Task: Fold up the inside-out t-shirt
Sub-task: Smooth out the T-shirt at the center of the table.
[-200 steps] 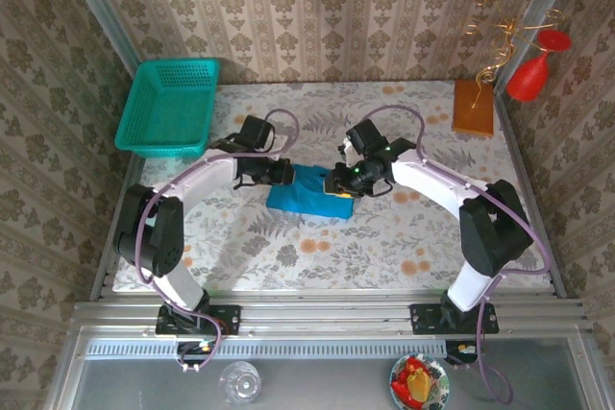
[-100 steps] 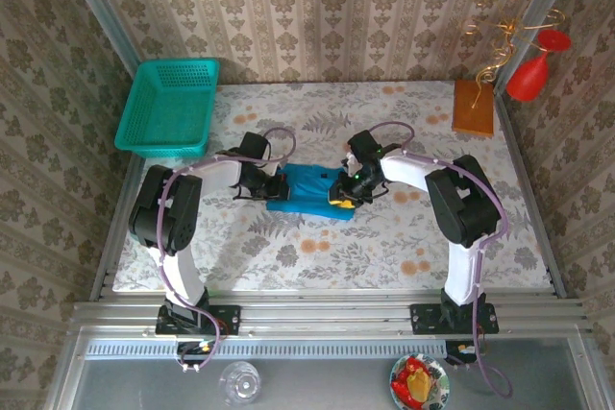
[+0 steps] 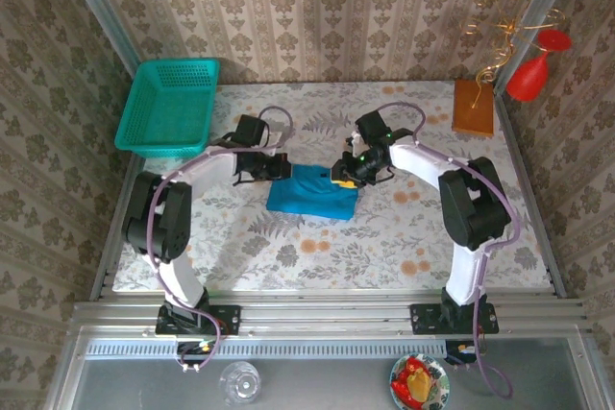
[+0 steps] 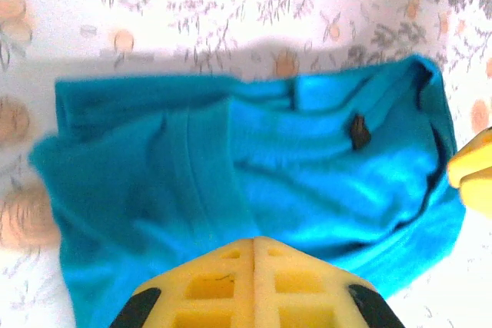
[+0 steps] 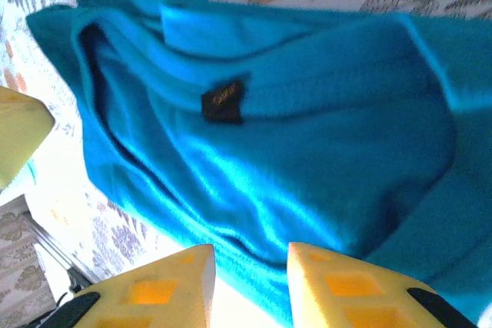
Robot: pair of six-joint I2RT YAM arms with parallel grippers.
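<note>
Blue-teal soft cloth t-shirt [image 3: 310,192] lies folded into a compact bundle at the middle of the floral-patterned counter [image 3: 288,252]. The left pincer [image 3: 282,169], fingers pressed together, sits at its left end. The right pincer [image 3: 341,176], narrowly parted, hangs over its right end.

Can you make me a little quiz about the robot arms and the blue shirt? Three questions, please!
1. True or false: the t-shirt lies inside the basket.
2. Which gripper has its fingers pressed together? A) left gripper B) right gripper
3. Fill in the blank: the small dark tag sits on the ____.

Key
1. False. It lies bunched on the table between the two grippers, apart from the basket.
2. A. The right gripper's fingers stand apart.
3. t-shirt
</note>
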